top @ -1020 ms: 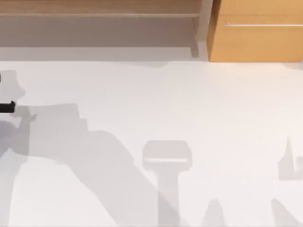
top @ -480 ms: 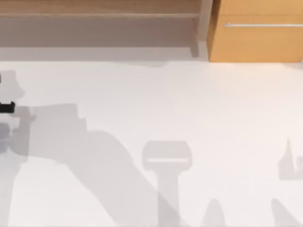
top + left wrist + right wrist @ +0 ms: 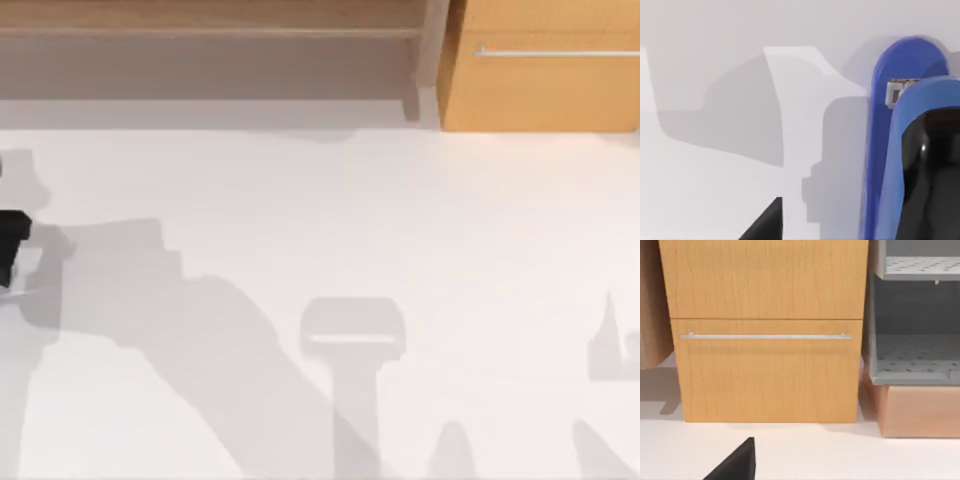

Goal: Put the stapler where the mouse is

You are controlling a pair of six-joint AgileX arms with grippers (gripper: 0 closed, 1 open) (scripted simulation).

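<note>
Early stage: left gripper (image 3: 10,250) at the worktop's (image 3: 330,220) left edge sits close over the stapler (image 3: 890,150), jaw state cannot be determined; grasp and transfer remain, right arm parked

I count one bright-blue stapler with a black rounded end (image 3: 900,130), one wooden drawer cabinet with a silver bar handle (image 3: 765,330), one grey perforated metal shelf rack (image 3: 912,360), and one white table (image 3: 400,240).
</note>
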